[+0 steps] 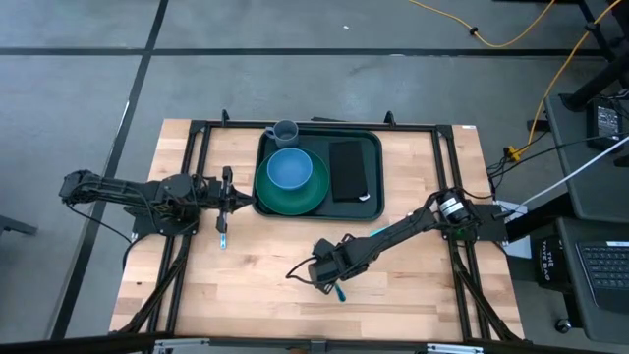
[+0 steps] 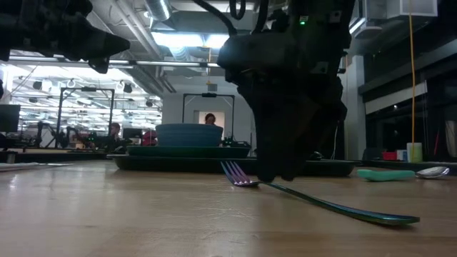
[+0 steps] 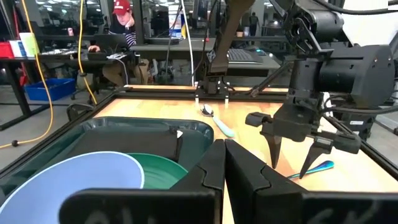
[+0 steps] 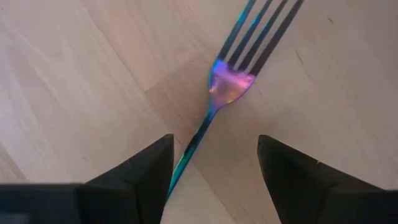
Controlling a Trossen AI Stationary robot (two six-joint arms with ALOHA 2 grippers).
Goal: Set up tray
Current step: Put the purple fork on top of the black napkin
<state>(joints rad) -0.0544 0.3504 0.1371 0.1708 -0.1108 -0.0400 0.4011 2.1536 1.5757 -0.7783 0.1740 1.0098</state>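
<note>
The dark green tray (image 1: 369,143) lies at the far middle of the table and shows in the left wrist view (image 3: 118,127) too. On it are a green plate (image 1: 295,200) with a blue bowl (image 1: 289,169), a black napkin (image 1: 348,169) and a grey cup (image 1: 285,131). An iridescent fork (image 4: 231,78) lies flat on the wood near the table's near side (image 2: 335,205). My right gripper (image 4: 214,165) is open and low over the fork, one finger on each side of its handle just behind the neck. My left gripper (image 3: 224,152) is shut and waits at the tray's left edge (image 1: 241,194).
A teal-handled spoon (image 3: 217,121) (image 2: 396,173) lies on the wood between the tray and the right arm. A small teal thing (image 1: 223,239) lies near the left gripper. A black frame (image 1: 197,128) borders the table. People sit at desks beyond the table (image 3: 121,18).
</note>
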